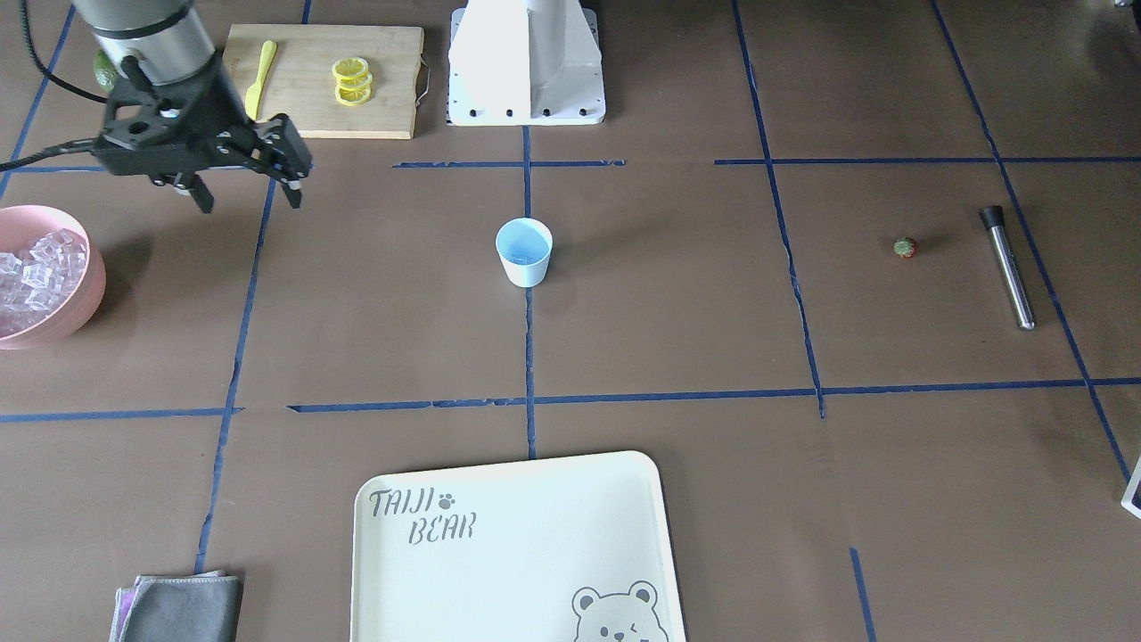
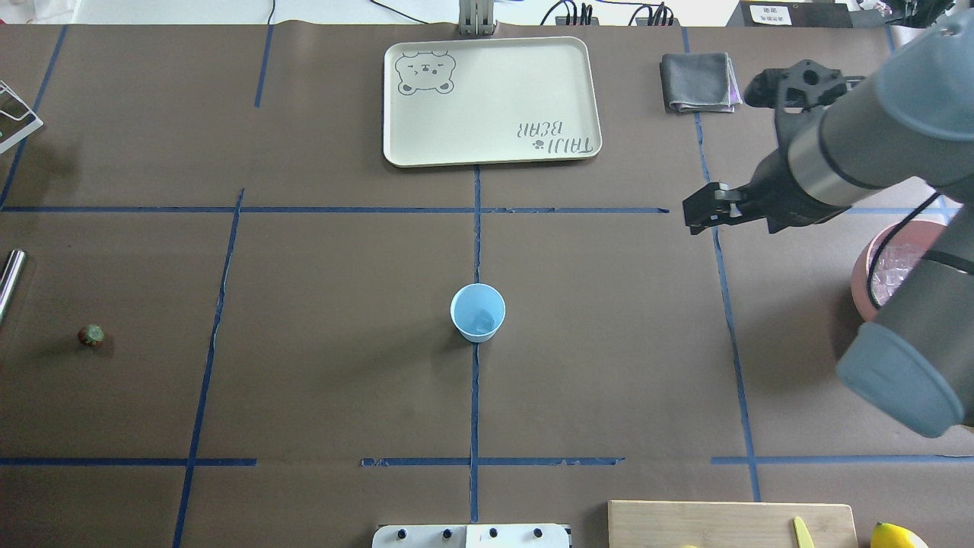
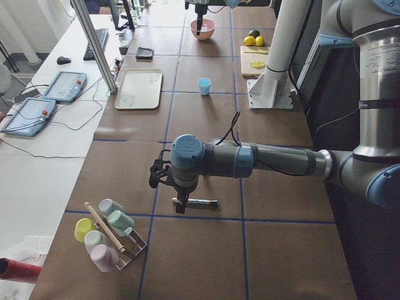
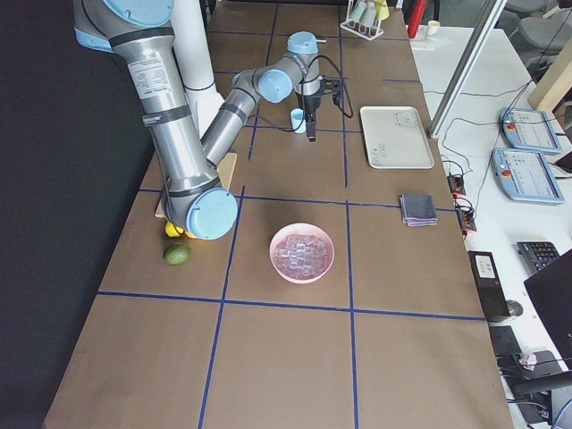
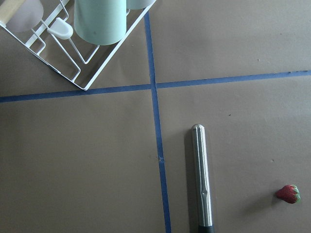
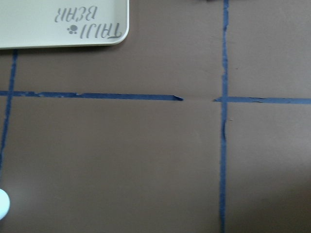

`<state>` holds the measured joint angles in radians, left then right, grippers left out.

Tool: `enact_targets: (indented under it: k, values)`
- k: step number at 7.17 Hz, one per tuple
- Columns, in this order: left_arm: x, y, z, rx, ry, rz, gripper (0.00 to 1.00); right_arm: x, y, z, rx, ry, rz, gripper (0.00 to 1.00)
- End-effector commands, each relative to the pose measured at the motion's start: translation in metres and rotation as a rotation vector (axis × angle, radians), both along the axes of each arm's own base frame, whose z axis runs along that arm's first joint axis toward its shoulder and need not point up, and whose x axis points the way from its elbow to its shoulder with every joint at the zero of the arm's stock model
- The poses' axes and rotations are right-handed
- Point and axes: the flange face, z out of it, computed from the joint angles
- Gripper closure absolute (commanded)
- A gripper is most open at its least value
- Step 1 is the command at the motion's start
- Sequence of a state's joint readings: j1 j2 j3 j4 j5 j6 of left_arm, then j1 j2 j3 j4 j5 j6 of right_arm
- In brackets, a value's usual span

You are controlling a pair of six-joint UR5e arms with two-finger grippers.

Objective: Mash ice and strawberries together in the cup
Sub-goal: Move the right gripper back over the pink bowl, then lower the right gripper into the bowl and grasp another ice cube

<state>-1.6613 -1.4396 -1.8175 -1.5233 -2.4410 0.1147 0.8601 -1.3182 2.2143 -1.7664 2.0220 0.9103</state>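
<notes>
here, right fingers [image 1: 291, 184] apart and empty near pink bowl [image 1: 89, 299]; left fingers [image 3: 179, 204] also apart and empty

Bare table [image 1: 677, 312] lies all round the cup [image 1: 524, 252], open to me from every side. The pink bowl [image 1: 89, 290] stands well apart, near my right gripper [image 1: 248, 194].

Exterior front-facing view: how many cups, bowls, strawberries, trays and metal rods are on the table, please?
Cup: 1
Pink bowl: 1
Strawberry: 1
Tray: 1
Metal rod: 1
Total: 5
</notes>
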Motion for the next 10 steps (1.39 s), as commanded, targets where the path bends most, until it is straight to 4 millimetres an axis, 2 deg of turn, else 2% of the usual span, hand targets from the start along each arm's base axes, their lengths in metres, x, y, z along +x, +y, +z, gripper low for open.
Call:
enact_targets:
  k: [1, 2, 3, 5, 6, 8, 10]
  values:
    - [0.0, 0.0, -0.002, 0.001, 0.0, -0.003, 0.0, 0.093, 0.014, 0.093, 0.028, -0.019, -0.017, 0.0]
    - [0.0, 0.0, -0.005, 0.006, -0.001, -0.004, 0.0, 0.122, 0.023, 0.131, 0.036, -0.012, -0.013, 0.0]
    - [0.0, 0.001, -0.006, 0.006, -0.001, -0.004, 0.0, 0.133, 0.029, 0.161, 0.012, 0.025, -0.02, 0.01]
    - [0.0, 0.003, -0.011, 0.003, 0.002, -0.015, 0.0, 0.136, 0.027, 0.213, -0.03, 0.071, -0.046, 0.02]
    - [0.0, 0.003, -0.013, 0.007, 0.002, -0.015, 0.0, 0.136, 0.026, 0.226, -0.044, 0.077, -0.054, 0.1]
    - [0.0, 0.002, -0.014, 0.01, 0.001, -0.015, 0.0, 0.143, 0.031, 0.256, -0.034, 0.112, -0.122, 0.15]
    - [0.0, 0.002, -0.014, 0.01, 0.001, -0.015, 0.0, 0.151, 0.027, 0.288, -0.032, 0.147, -0.169, 0.2]
